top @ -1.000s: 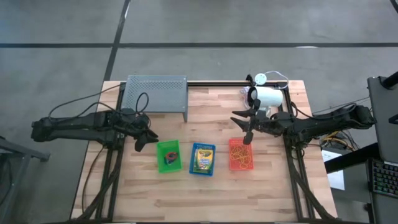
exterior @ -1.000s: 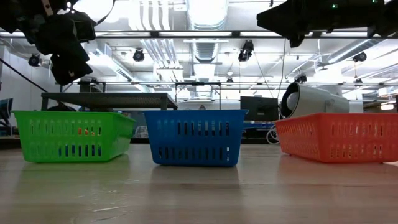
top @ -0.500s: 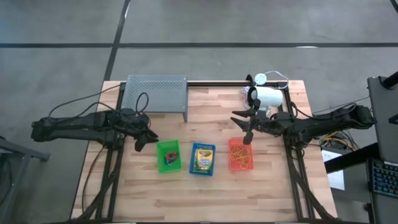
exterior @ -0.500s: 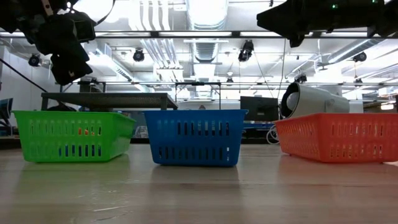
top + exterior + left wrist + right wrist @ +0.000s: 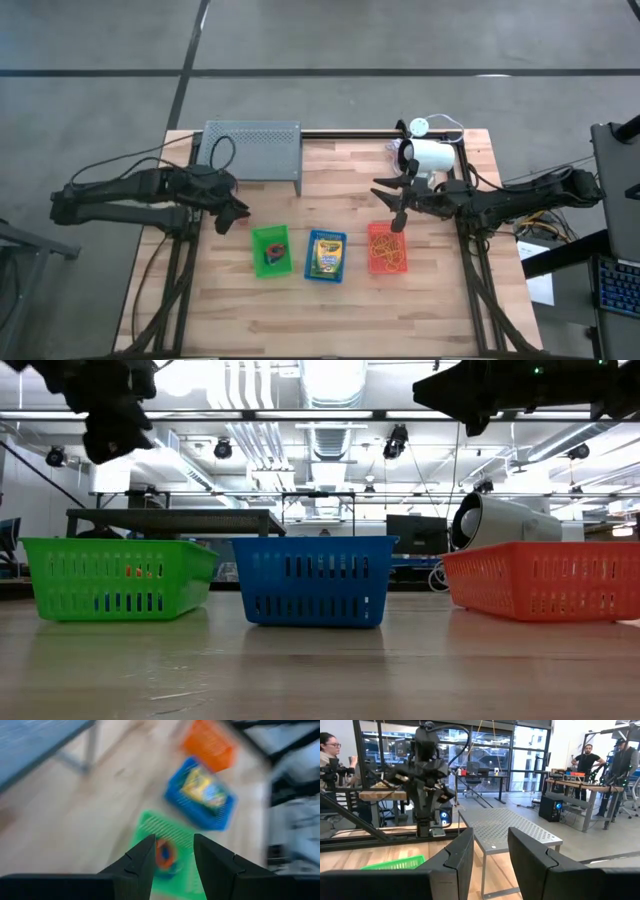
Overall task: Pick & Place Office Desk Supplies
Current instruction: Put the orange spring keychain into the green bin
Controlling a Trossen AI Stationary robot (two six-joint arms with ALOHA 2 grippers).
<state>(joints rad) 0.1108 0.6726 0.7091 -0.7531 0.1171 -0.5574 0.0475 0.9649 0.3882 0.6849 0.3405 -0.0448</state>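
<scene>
Three small trays stand in a row on the wooden table. The green tray (image 5: 268, 250) holds red and blue elastic loops (image 5: 164, 854). A yellow-green crayon box lies in the blue tray (image 5: 326, 274). Thin rubber bands (image 5: 386, 250) fill the orange tray (image 5: 372, 232). My left gripper (image 5: 232, 218) hangs open in the air, left of and beyond the green tray (image 5: 150, 827), touching nothing. My right gripper (image 5: 392, 205) hovers open over the orange tray's far edge, also free.
A grey perforated metal rack (image 5: 252, 150) stands at the far left of the table, just behind my left arm. A white cylindrical device (image 5: 430, 156) with a cable sits at the far right. The right wrist view shows people (image 5: 331, 755) in the room beyond.
My left gripper has risen and drawn back a little toward the table's far edge, away from the green tray; the left wrist picture is smeared by this motion. The trays and their contents have stayed in place.
</scene>
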